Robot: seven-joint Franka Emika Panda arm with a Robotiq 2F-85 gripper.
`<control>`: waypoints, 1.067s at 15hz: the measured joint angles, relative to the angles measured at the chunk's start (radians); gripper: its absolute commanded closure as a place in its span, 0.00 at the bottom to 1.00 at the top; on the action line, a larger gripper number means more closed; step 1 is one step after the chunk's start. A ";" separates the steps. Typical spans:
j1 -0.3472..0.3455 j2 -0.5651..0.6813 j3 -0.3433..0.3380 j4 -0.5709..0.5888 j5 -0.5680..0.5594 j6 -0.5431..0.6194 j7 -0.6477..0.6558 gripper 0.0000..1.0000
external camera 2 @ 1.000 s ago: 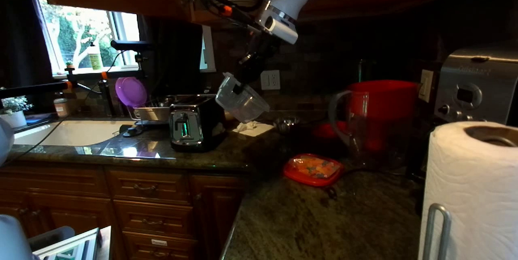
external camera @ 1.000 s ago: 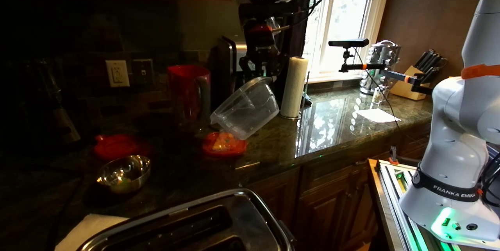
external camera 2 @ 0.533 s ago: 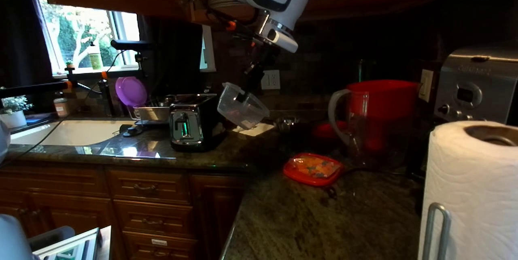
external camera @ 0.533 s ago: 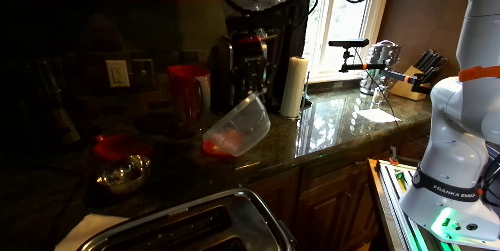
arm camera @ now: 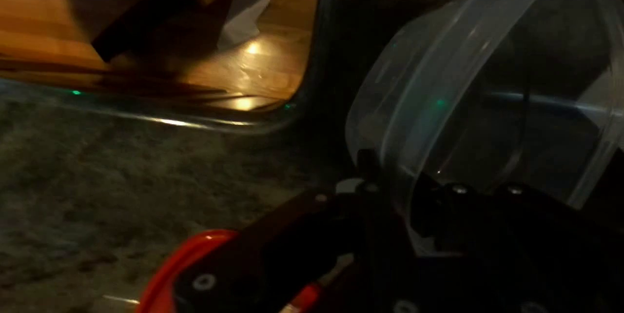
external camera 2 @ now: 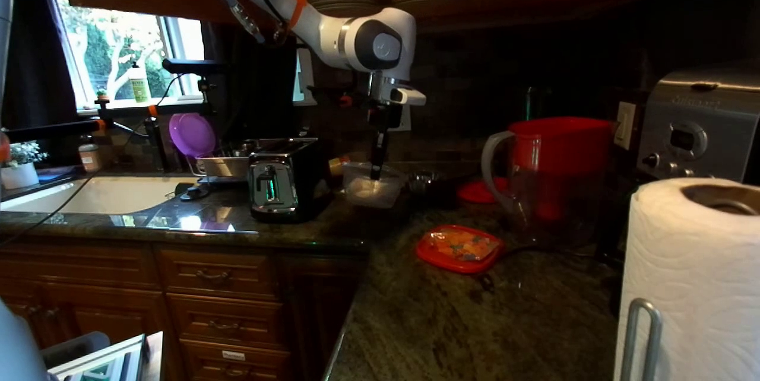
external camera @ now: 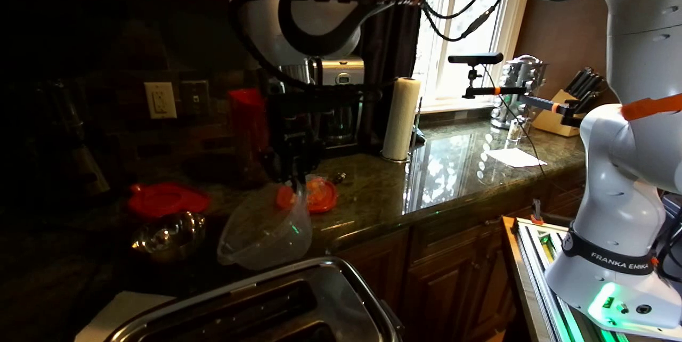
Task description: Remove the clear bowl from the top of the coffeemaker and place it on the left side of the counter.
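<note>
The clear bowl [external camera: 261, 238] hangs tilted behind the toaster, low over the dark counter [external camera: 373, 187]. It also shows in an exterior view [external camera 2: 371, 188], between the toaster and the metal bowl. I cannot tell whether it touches the counter. My gripper [external camera: 298, 178] points down and is shut on the bowl's rim. In the wrist view the gripper [arm camera: 396, 174] has one finger outside and one inside the rim of the bowl [arm camera: 429, 88]; the pads are dark. The black-and-silver coffeemaker [external camera: 342, 78] stands at the back with nothing seen on its top; it shows close up at right [external camera 2: 700, 126].
A toaster [external camera: 256, 304] stands close to the bowl. A small metal bowl [external camera: 170, 235] and a red lid [external camera: 168, 199] lie beside it. A red dish [external camera 2: 460, 248] holds a wrapped item. A red pitcher [external camera 2: 558, 161] and paper towel roll [external camera 2: 683, 274] stand near the coffeemaker.
My gripper has carried the bowl down, away from the coffeemaker and past the red dish toward the toaster. The bowl's tilt has changed. The coffeemaker's front has come into clear view.
</note>
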 measured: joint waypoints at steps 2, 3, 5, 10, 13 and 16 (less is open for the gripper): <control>0.010 0.018 0.003 -0.002 -0.001 0.102 -0.026 0.90; 0.011 0.021 0.004 -0.002 -0.001 0.117 -0.033 0.98; 0.011 0.021 0.004 -0.001 -0.001 0.119 -0.037 0.98; 0.011 -0.014 0.015 -0.051 0.005 0.257 -0.210 0.98; 0.010 -0.074 0.027 -0.147 0.030 0.396 -0.357 0.98; 0.005 -0.120 0.048 -0.237 0.101 0.515 -0.537 0.98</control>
